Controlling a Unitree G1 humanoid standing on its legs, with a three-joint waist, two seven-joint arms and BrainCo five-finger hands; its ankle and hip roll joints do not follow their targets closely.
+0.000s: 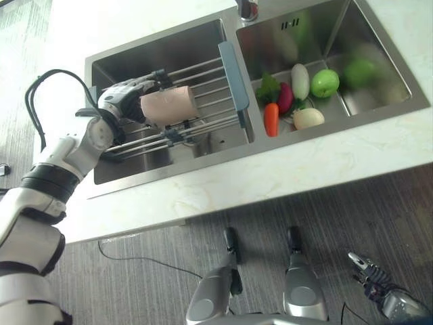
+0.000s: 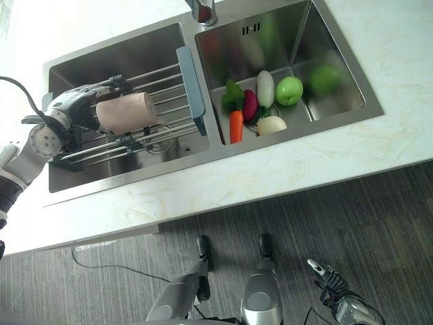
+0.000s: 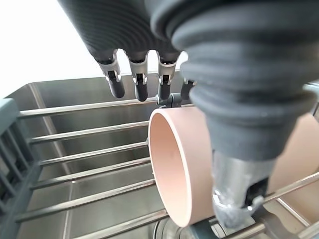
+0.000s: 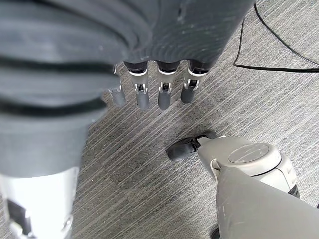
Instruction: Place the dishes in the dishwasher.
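At the bottom right of the left eye view, nearest the camera, the robot's right hand (image 1: 371, 272) hangs low over the grey striped floor (image 1: 135, 271); in its own wrist view its fingers (image 4: 142, 94) hang straight and relaxed in a row, holding nothing. Above the floor, a pale marbled desk (image 1: 298, 169) runs across the middle of the frame and carries a steel double sink (image 1: 379, 108). In the left basin, at the upper left of the frame, a wire drying rack (image 1: 216, 91) with a grey-blue end piece spans the opening, and on its bars lies the task's dish, a pink cup (image 1: 169, 105), tipped on its side. The robot's left hand (image 1: 125, 95) reaches in from the left side of the frame and lies against the cup. In the left wrist view the cup (image 3: 174, 169) shows its round open mouth close under the hand, with the left hand's fingers (image 3: 139, 84) reaching over its far side and the thumb (image 3: 239, 194) coming down on its near side, so the cup sits between them in the open hand; whether the fingertips press on the cup cannot be told. Farther to the right, in the right basin at the upper right of the frame, a cluster of toy produce lies together: an orange carrot (image 1: 271, 120) with a green top, a dark red piece (image 1: 285, 98), a white radish-like piece (image 1: 300, 80), a green apple (image 1: 325, 83) and a pale onion-like piece (image 1: 308, 118). At the top edge, between the two basins, the base of a tap (image 1: 247, 9) stands behind the sink.
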